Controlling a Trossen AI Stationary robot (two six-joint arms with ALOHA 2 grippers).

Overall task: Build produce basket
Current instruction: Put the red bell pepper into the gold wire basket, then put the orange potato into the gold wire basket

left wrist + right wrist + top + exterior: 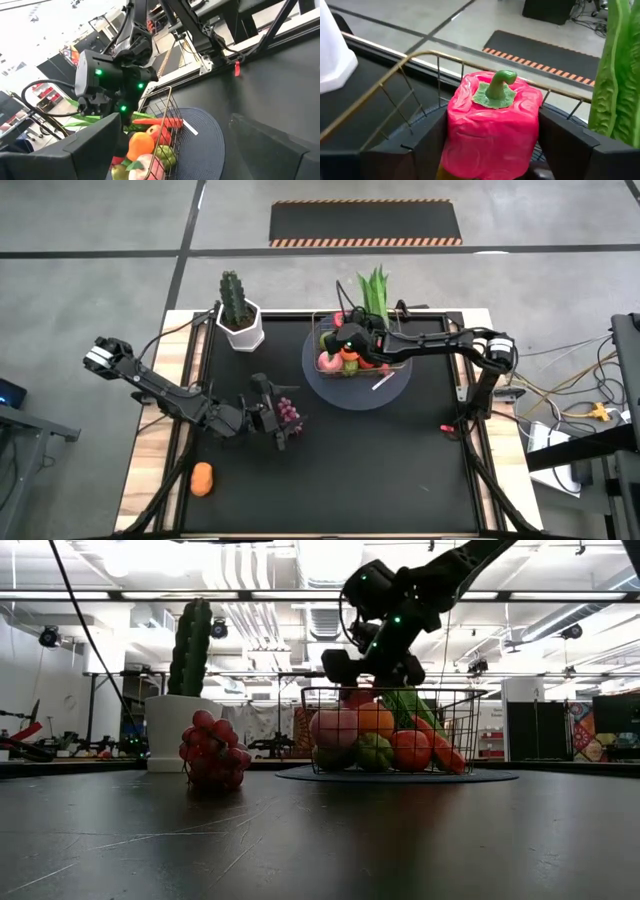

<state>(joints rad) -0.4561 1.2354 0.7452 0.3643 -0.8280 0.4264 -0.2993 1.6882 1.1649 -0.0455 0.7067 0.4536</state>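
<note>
The wire basket (325,340) stands on a round grey disc (385,395) and holds several toy fruits and vegetables; a long leafy green (375,288) sticks out over its far wall. My right gripper (350,342) is over the basket with a pink pepper (492,127) between its fingers. Purple grapes (212,750) lie on the black table, and an orange piece (202,478) lies near the front left. My left gripper (275,420) hangs open above the table beside the grapes (290,412), touching nothing. My right gripper has the pink pepper between its two fingers (422,145), one against each of its opposite sides (457,135). The fingers slant down into the basket from the table's right. The pepper stands upright, green stem up, inside the basket's wall; its underside is hidden.
A green cactus in a white hexagonal pot (240,320) stands at the back left of the table. A small white strip (383,383) lies on the disc in front of the basket. Black table (380,470) lies in front of the disc.
</note>
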